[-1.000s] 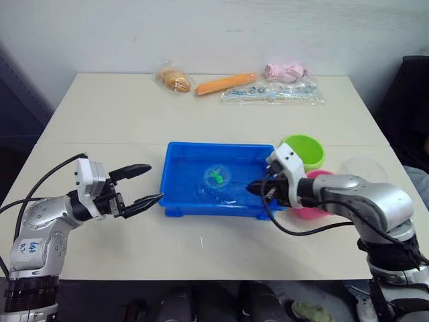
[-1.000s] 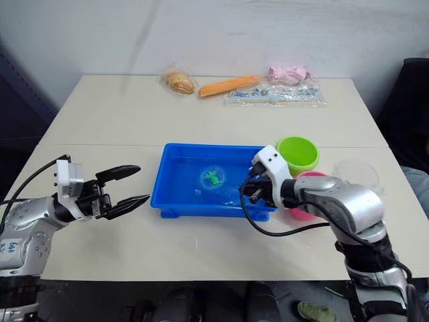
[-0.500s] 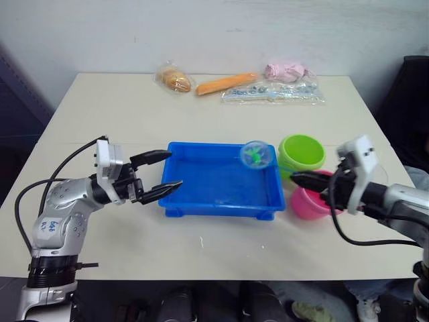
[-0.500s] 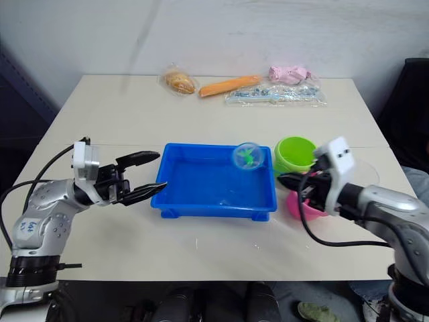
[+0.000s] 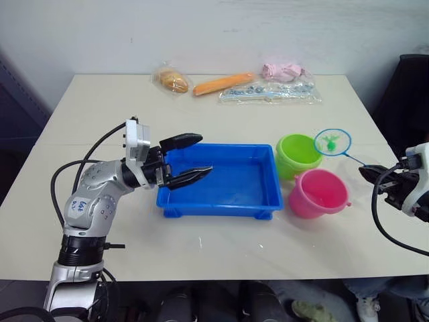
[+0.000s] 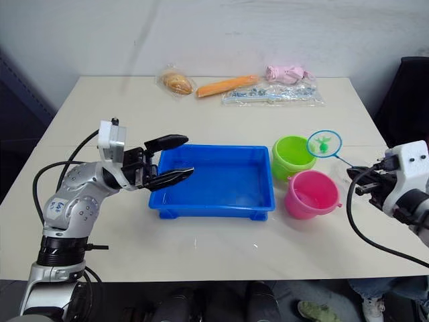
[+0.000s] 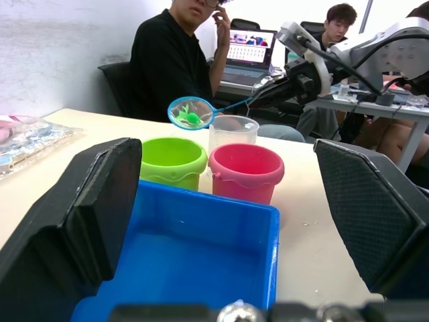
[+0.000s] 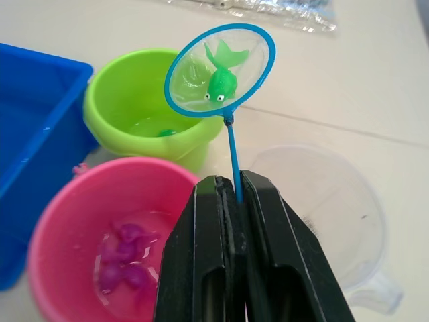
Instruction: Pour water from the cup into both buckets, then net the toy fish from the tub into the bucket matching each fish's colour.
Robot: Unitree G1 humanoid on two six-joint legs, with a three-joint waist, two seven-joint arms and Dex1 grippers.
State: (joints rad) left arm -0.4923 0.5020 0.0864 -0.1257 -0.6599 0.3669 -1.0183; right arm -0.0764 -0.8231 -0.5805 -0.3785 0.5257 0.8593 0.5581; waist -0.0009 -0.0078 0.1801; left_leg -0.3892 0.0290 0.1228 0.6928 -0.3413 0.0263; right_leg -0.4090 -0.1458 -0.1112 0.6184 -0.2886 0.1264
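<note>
My net has a blue hoop and handle with pale mesh, holding a green fish just above the lime green bucket. Beside that bucket, the pink bucket contains magenta fish; the tub is bright blue.

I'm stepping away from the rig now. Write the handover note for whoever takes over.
Right gripper: shut on the net's handle; the net holds a green fish, raised by the lime green bucket.
Left gripper: open, over the blue tub's left end, holding nothing.
Done: both buckets hold water; pink fish lie in the pink bucket; clear measuring cup set down beside it.
Left: tip the green fish into the green bucket; no fish visible in the tub.
</note>
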